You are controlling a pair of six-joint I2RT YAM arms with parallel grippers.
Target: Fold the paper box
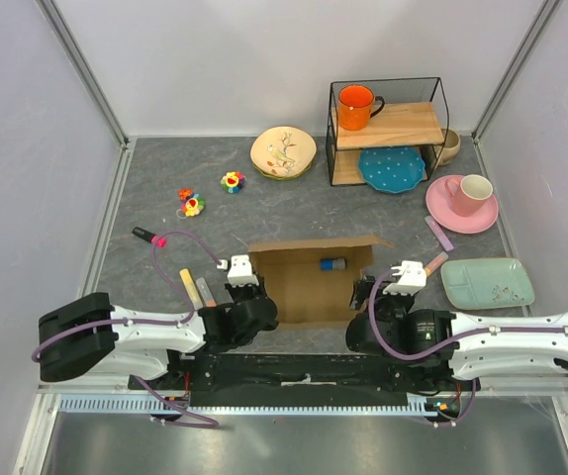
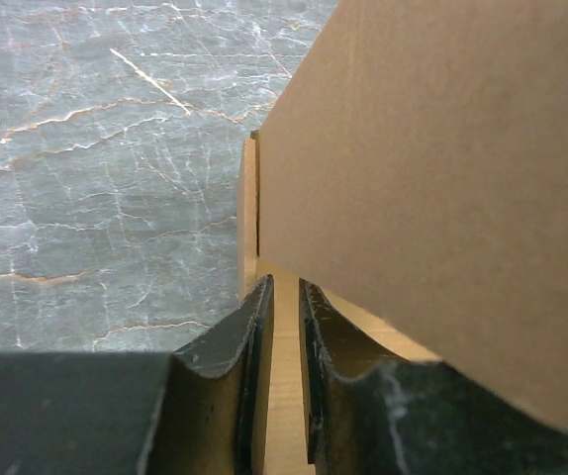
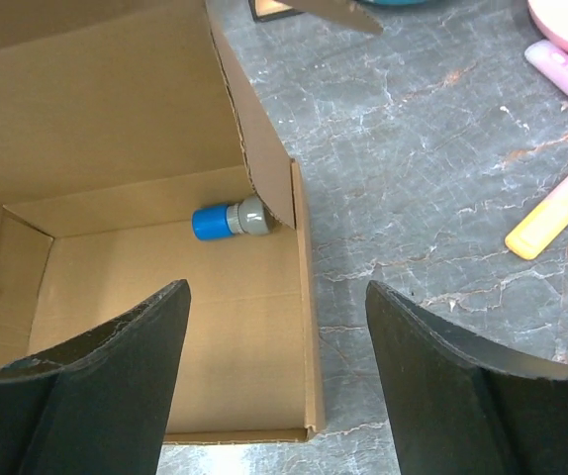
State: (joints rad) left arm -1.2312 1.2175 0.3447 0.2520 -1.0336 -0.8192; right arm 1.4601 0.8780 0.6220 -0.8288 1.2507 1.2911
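Pinching the paper box (image 2: pixel 432 178) wall, seen only wrist-side, left claw (image 2: pixel 284 289); right claw (image 3: pixel 276 292) released

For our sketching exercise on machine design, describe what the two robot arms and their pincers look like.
Both the left arm and right arm have white shells with black joints and bases. A mauve cable loops along each. The left pincer and right pincer have dark, curved, scuffed fingers.
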